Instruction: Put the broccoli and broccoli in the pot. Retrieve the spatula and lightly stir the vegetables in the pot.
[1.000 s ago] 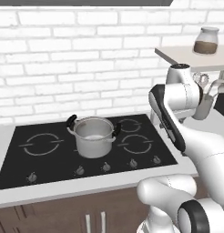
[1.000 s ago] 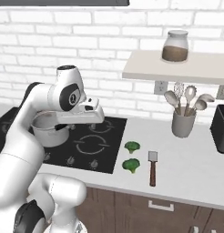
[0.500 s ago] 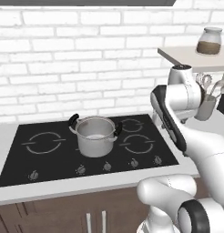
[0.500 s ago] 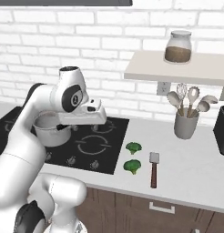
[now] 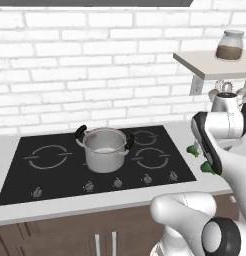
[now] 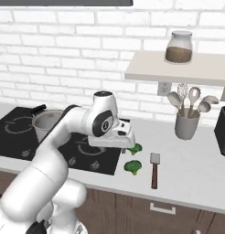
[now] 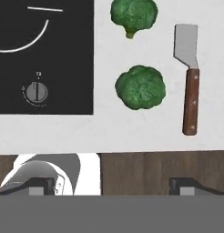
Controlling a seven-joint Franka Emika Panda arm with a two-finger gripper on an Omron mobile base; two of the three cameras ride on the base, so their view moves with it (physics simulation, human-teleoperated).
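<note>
Two green broccoli florets lie on the white counter right of the cooktop: the far broccoli [image 7: 134, 13] [image 6: 135, 148] [image 5: 193, 149] and the near broccoli [image 7: 140, 87] [image 6: 132, 167] [image 5: 209, 167]. A spatula [image 7: 190, 82] [image 6: 154, 169] with a steel blade and wooden handle lies just to their right. The steel pot [image 5: 104, 150] [image 6: 46, 122] stands on the cooktop, nothing showing inside it. My gripper [image 7: 113, 186] [image 6: 112, 145] hangs open and empty above the counter's front edge, pointing down, left of the florets and touching nothing.
The black cooktop [image 5: 50, 170] has a row of knobs, one knob [image 7: 36, 92] close under my hand. At the back right stand a grey utensil cup [image 6: 186, 125] and a dark appliance [image 6: 223, 130]. A wall shelf [image 6: 178, 68] above holds a jar [image 6: 179, 47].
My arm has swung right and down, from over the cooktop to the counter beside the florets. The gripper stayed open. Pot, florets and spatula have not moved.
</note>
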